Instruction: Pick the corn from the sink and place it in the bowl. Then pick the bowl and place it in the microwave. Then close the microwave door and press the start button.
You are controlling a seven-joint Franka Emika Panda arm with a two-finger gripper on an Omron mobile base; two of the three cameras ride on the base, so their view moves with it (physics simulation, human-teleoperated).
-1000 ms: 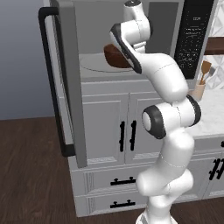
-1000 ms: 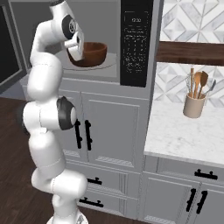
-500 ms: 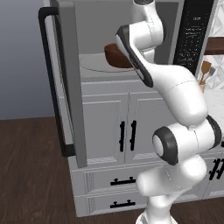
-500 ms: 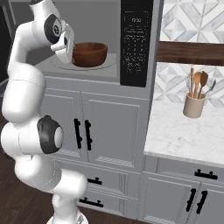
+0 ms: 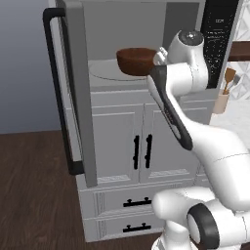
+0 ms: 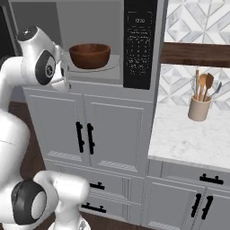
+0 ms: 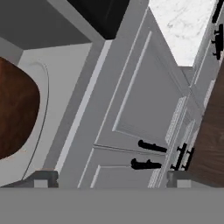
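Bowl (image 6: 90, 55): reddish-brown wood, seated upright on the pale round turntable (image 6: 110, 64) inside the microwave (image 6: 90, 18), toward the front of the cavity; its contents cannot be made out. In the hand view the bowl (image 7: 15, 113) is cut off by the left edge. Free room is seen above the rim and to both sides within the cavity.

Microwave door (image 5: 78, 97): swung fully open to the left, its edge turned toward the camera, the long black bar handle (image 5: 56, 93) on the outer side. The opening is left unobstructed.

Control panel (image 6: 139, 42): black, at the right of the cavity.

Gripper (image 7: 111, 179): drawn clear of the bowl, in front of the cavity's lower edge; its two tips are set wide apart, with nothing held between them.

Cabinet doors (image 6: 87, 134) are found below; a utensil crock (image 6: 200, 108) stands on the marble counter (image 6: 188, 134), well apart.
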